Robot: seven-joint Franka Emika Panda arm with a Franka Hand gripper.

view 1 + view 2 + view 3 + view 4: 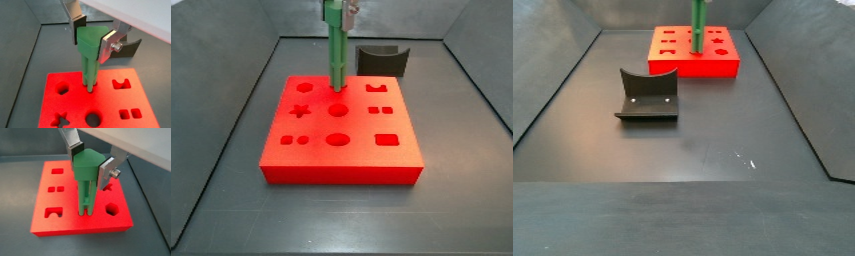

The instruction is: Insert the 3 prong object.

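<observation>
My gripper (93,36) is shut on the wide head of the 3 prong object (89,60), a long bright green piece of thin parallel rods, and holds it upright. Its silver fingers (107,170) clamp the head from both sides in both wrist views. The rods (83,198) reach down to the red board (67,225), and their lower ends meet it at a hole in the middle of one edge row (338,88). I cannot tell how deep they sit. In a side view the gripper (338,10) is at the top edge, above the board (345,172).
The dark grey curved fixture (382,60) stands on the floor just beyond the red board; it is nearer the camera in a side view (647,95). The board (714,68) has several other shaped holes. Dark walls enclose the floor.
</observation>
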